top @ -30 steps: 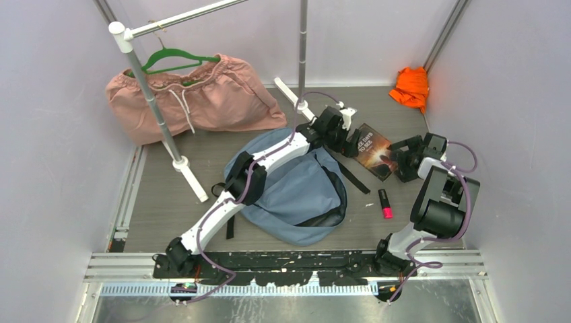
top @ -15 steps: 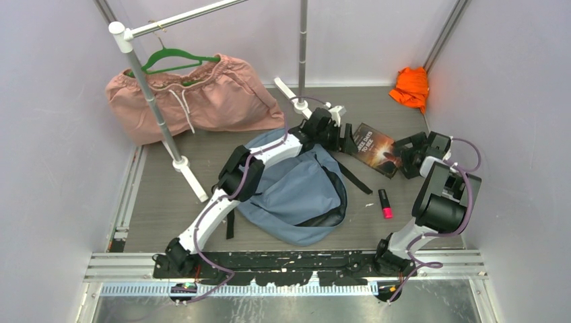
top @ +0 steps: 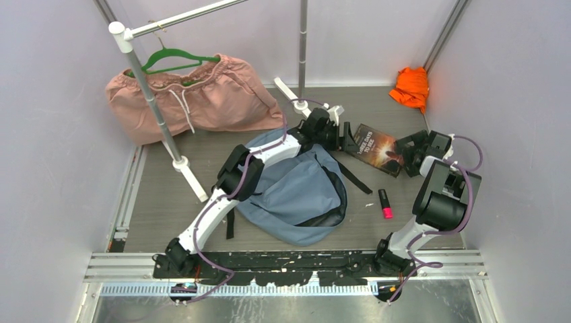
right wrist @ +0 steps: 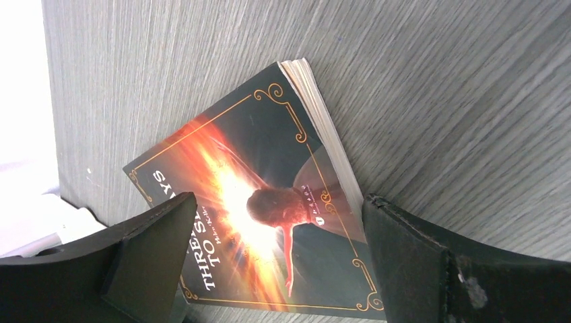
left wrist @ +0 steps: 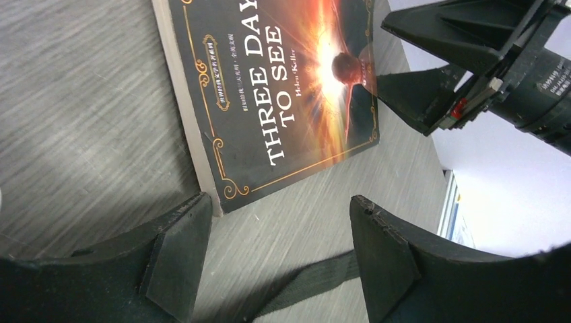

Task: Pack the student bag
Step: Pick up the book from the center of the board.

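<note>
The dusty-blue student bag [top: 296, 195] lies flat in the middle of the table, one black strap [top: 353, 176] trailing right. A dark book, "Three Days to See" [top: 374, 149], lies flat to its upper right; it also shows in the left wrist view [left wrist: 276, 94] and the right wrist view [right wrist: 269, 202]. My left gripper [top: 349, 138] is open and empty at the book's left corner, above the strap [left wrist: 310, 282]. My right gripper [top: 402, 153] is open and empty over the book's right end, jaws astride it.
A pink-and-black marker [top: 385, 203] lies right of the bag. A pink garment [top: 202, 97] on a green hanger [top: 178, 59] hangs from a white rack [top: 151, 101] at back left. An orange cloth [top: 411, 86] sits in the back right corner. Walls close in on both sides.
My left gripper has barely moved and is still at the book's left end. My right gripper has shifted slightly toward the book's right end.
</note>
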